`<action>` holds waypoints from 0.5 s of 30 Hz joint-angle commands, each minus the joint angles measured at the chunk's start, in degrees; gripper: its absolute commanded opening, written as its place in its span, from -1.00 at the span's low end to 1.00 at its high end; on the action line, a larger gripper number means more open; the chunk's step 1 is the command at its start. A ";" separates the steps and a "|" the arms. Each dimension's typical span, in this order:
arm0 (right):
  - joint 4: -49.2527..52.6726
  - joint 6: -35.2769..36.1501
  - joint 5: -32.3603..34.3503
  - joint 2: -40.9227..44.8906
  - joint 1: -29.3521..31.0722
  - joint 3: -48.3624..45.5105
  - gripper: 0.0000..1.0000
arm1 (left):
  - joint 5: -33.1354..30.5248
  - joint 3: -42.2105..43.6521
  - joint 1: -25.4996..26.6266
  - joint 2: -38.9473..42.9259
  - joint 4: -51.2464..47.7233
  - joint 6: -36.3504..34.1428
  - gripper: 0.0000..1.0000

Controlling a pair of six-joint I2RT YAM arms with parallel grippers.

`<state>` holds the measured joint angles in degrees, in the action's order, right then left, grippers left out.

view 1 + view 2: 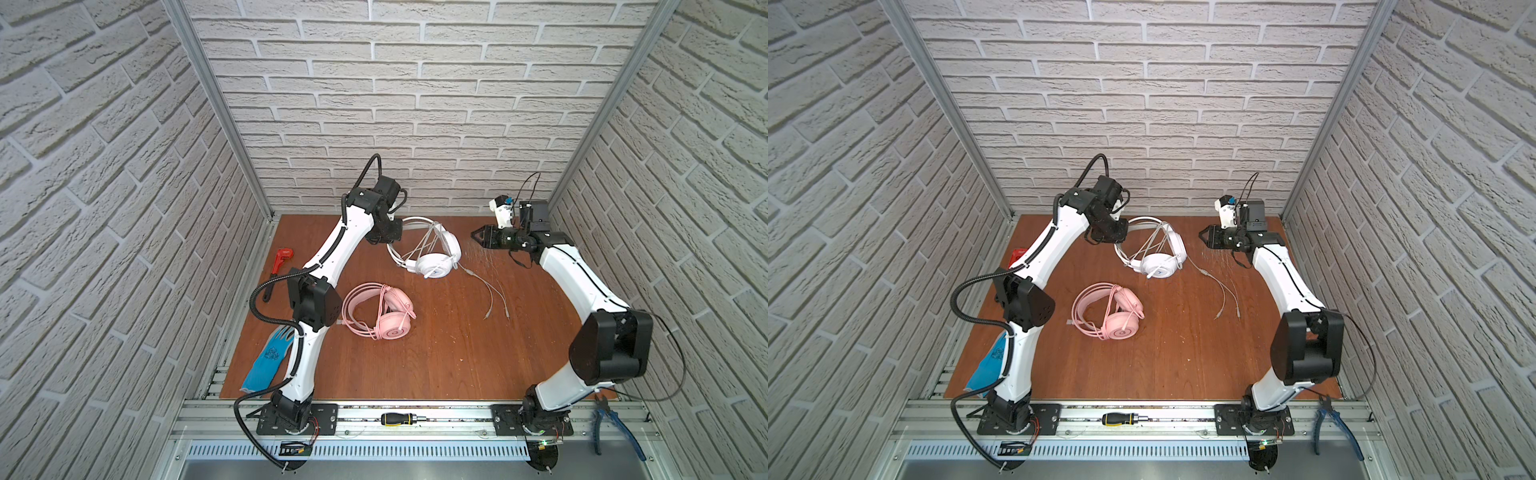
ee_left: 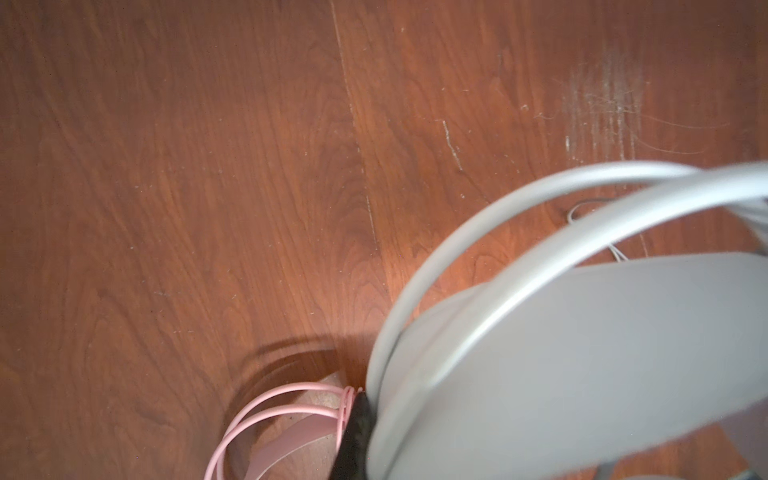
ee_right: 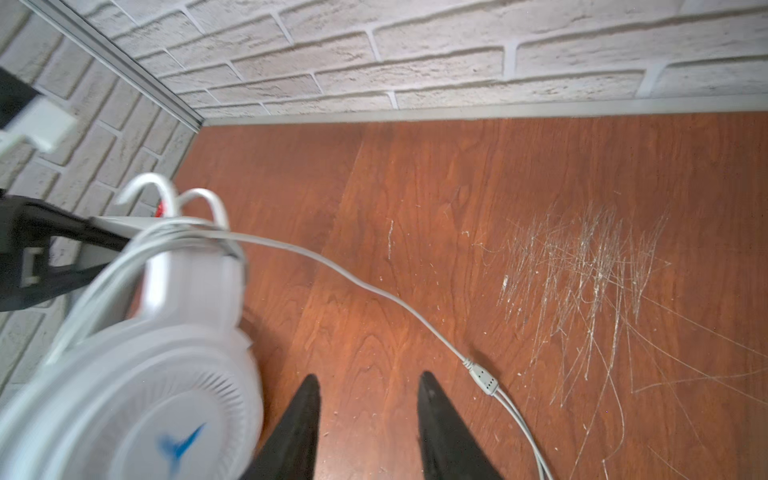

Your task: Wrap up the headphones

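White headphones (image 3: 145,395), blue earcup emblem (image 3: 179,445)

scratched wooden table (image 1: 436,361), pink headphones (image 1: 392,326), white headphones (image 1: 434,266), red wrench (image 1: 281,259), blue glove (image 1: 268,361)

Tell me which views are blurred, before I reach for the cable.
Right wrist view: the white headphones are smeared by motion blur, while their cable and the table are sharp. Left wrist view: the headband, close to the lens, is out of focus; the table behind it is crisp. Both top views: sharp, evenly lit.
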<state>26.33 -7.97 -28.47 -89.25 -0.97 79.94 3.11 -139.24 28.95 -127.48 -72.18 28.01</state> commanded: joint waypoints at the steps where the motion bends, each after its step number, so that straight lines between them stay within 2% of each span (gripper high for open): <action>1: 1.80 0.48 -3.42 4.65 0.33 -1.30 -0.52 | -2.78 -1.65 0.20 -0.33 0.19 4.82 -1.00; 5: 3.41 -0.46 -6.31 8.22 2.74 -1.97 -0.88 | -4.09 -1.45 0.15 -0.83 0.96 7.32 -1.00; 10: 2.88 -2.27 -7.35 10.64 7.81 -3.32 -0.89 | -2.50 -1.53 0.19 -1.24 2.44 9.21 -1.00; 15: -1.39 -7.62 -8.42 11.21 12.91 -4.91 -0.89 | -3.11 -1.47 0.14 -1.44 2.31 11.58 -1.00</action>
<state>28.93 -11.92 -35.27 -79.48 9.65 76.09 -0.78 -139.24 28.95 -128.99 -72.01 36.51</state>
